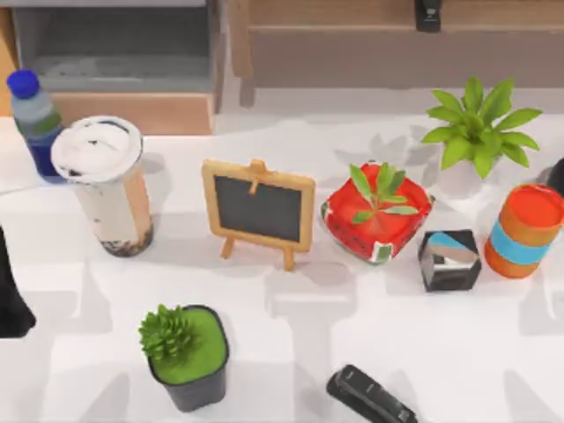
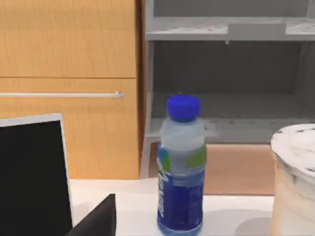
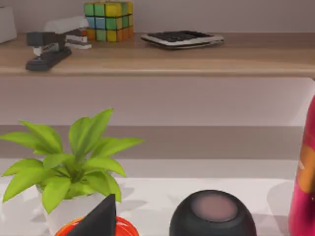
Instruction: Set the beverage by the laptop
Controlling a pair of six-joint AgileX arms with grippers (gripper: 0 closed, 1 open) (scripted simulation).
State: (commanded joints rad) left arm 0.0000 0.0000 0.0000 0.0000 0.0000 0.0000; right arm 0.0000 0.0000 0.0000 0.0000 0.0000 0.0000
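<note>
Table [image 1: 370, 344]: bottle [image 1: 33, 119] touching beverage [image 1: 107, 185].

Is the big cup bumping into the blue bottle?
Apart. In the left wrist view, bare table shows between the bottle and the cup. The top view has the cup's lid overlapping the bottle, but only because of the viewing angle.

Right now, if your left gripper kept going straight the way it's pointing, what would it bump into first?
Most likely the blue-capped water bottle: in the left wrist view it stands nearly dead ahead of the left gripper, upright on the table. The beverage sits off to one side. Depth is hard to judge.
</note>
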